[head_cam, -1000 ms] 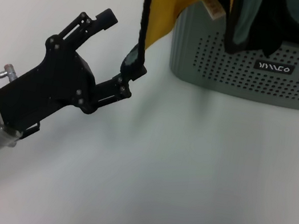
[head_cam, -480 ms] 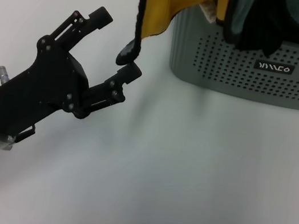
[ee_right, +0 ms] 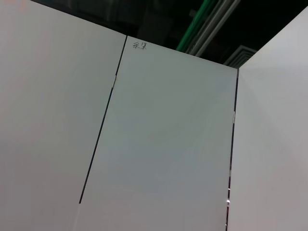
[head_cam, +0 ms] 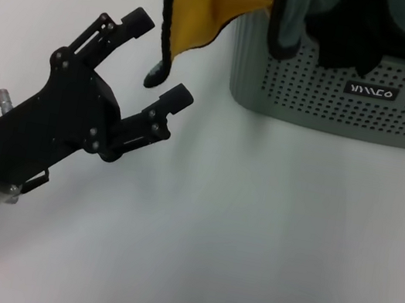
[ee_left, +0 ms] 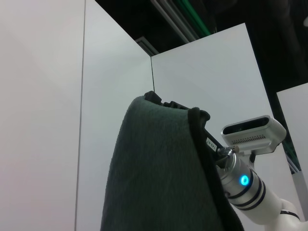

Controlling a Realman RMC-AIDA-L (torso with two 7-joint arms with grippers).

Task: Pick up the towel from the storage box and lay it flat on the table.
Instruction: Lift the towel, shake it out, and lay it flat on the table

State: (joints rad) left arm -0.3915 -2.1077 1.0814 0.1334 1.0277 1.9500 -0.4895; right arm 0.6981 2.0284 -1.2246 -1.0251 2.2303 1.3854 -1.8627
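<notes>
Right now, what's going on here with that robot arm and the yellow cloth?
The towel is hanging in the air beside the storage box, held from somewhere above the head view by the right gripper. Its dark lower corner dangles over the table. The left gripper is open just under that corner, one finger on each side of it, not closed on it. Other dark and teal cloths are draped over the box rim. The right gripper is in the left wrist view.
</notes>
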